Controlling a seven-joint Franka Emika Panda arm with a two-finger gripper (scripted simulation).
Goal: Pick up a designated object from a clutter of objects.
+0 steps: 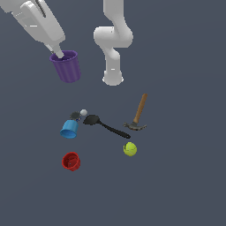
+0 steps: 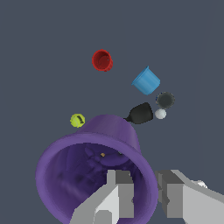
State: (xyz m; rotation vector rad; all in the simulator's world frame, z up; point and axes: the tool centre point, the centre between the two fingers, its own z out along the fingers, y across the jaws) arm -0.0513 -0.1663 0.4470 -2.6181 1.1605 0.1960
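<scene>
- The gripper is pinching the rim of the purple cup: in the wrist view one finger is sitting inside the cup mouth and the other finger is sitting outside the wall.
- The purple cup is hanging in the air below the gripper, well above the floor and well apart from the other items, toward the exterior view's upper left.
- The cup is showing vertical ribbed sides, a wide open mouth and a body tapering to a narrower base; it is hanging slightly tilted, mouth upward.
- In the wrist view the cup interior is appearing darker, with mottled shading; what is causing that shading cannot be told.
- The blue cup is lying on its side on the floor, just beside a small dark round item and the tiny white ball.
- The black spatula is lying flat, its blade near the white ball and its handle pointing toward the yellow-green ball.
- The hammer is lying with its wooden handle pointing away from the clutter and its dark head near the spatula handle tip.
- The red cup is resting apart from the rest, nearest the blue cup.
- The robot base column is standing behind the clutter.
</scene>
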